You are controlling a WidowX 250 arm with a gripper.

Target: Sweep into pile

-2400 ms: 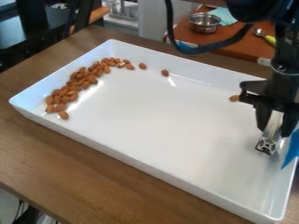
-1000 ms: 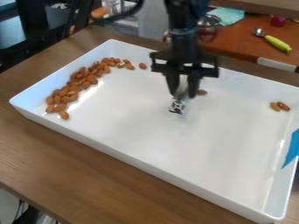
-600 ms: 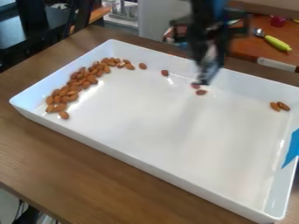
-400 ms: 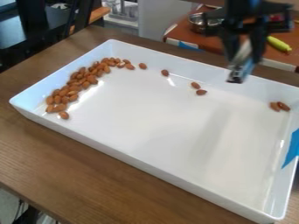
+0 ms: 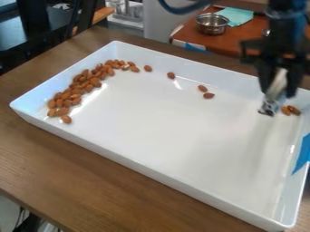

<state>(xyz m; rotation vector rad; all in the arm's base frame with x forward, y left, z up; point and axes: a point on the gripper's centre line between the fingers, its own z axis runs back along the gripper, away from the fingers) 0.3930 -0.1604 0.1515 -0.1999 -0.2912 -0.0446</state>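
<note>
Hugging the left wall, main pile (image 5: 79, 88): most of the almonds, a long band inside the white tray (image 5: 151, 136). I'd take this as your target, so anything you sweep wants to end up leftward.
Far-wall strays: one almond (image 5: 147, 68) just off the pile's end, then another loner (image 5: 171, 75) a bit further right. Both are on the pile side of your claw.
Middle duo: two almonds (image 5: 205, 92) near each other, between the loner and your claw, so a leftward stroke could pick them up on the way.
Silvery-ended bar (image 5: 268, 108): your sweeper, slanting down and to the left, its low end pointing pileward. Can't tell if it's touching the tray floor.
Claw (image 5: 278, 92): fingers parted only about as wide as the bar and closed on it, one on each side.
Right-hand pair (image 5: 290, 110): here's the one that matters, imo. These two almonds sit just right of the bar's low end, the opposite side from the pile. Push left from here and you'd probably leave them behind. Get the bar around to their right first. Can't tell whether it's touching the nearer one.
Right wall, with blue tape (image 5: 302, 154): just beyond that pair, so you could bump it squeezing in.
</note>
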